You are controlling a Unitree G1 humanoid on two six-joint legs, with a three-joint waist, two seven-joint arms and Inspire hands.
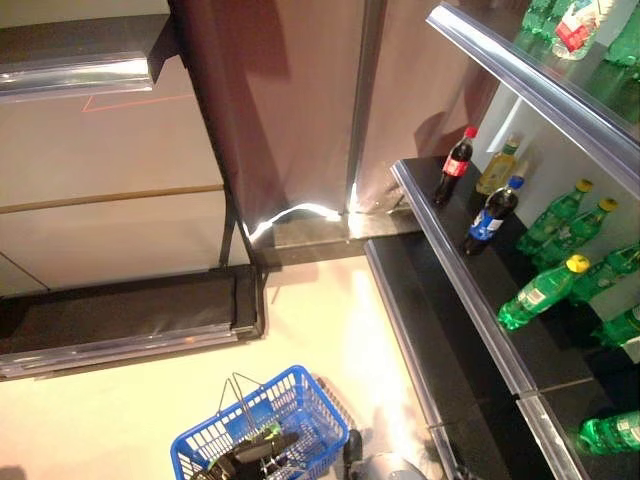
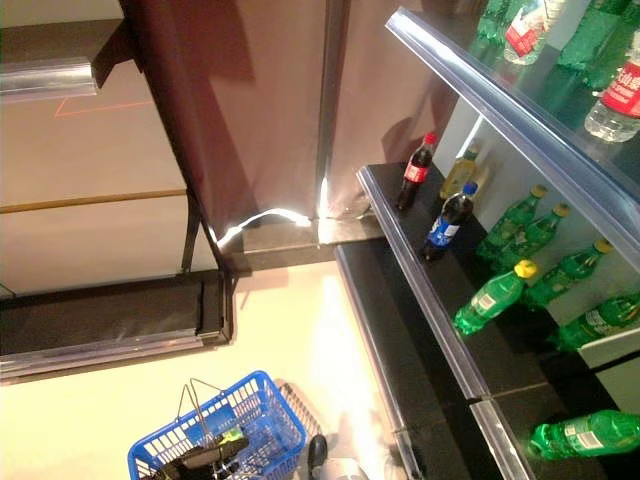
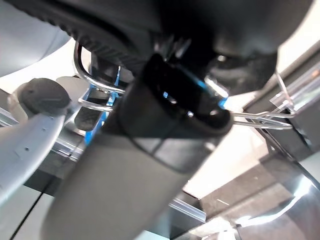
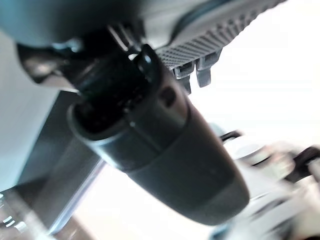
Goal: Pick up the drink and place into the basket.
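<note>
The blue plastic basket [image 1: 262,430] hung low at the robot's left. The left hand [image 1: 252,452] was curled round the metal handles [image 3: 260,118], which passed through its grip in the left wrist view. The right hand [image 4: 165,150] showed partly, just right of the basket, and in its own wrist view; whether it was open or closed could not be told, and no drink showed in it.

The drinks stood on the dark shelf [image 1: 455,265] to the right, well apart from the basket: a red-capped cola bottle [image 1: 455,166], a blue-capped cola bottle [image 1: 491,216] and several green bottles [image 1: 540,290].

A full plastic bottle would likely be moderately heavy, fairly stiff and smooth-walled. The grip should probably close round the mid-body, at the label, keeping the bottle upright.
</note>
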